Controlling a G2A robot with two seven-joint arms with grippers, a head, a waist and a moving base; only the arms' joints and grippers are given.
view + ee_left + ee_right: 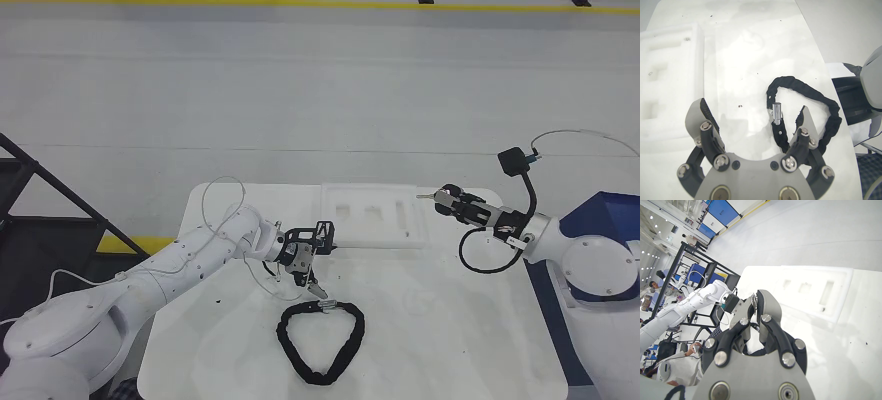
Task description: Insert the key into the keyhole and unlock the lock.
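On the white table (470,330), near its front edge, lay one chain lock (320,345), its black fabric-sleeved chain curled in a closed loop, with a single chrome lock cylinder (776,113) joining the two ends at the loop's far end. The left wrist view gave what the top view could not. There the left gripper (753,106) hung close over that cylinder with its jaws spread wide and nothing between them, the cylinder lying just beyond the fingertips and nearer one finger than the other. The right wrist view showed the right gripper (754,295) with its jaws pressed together on one small metal key (753,301), pinched at the tips. From above, the key showed as a grey sliver poking out of that gripper over the far right part of the table, well apart from the lock. One white foam tray (375,238) sat at the table's far edge between the two grippers, with three rectangular recesses counted in it
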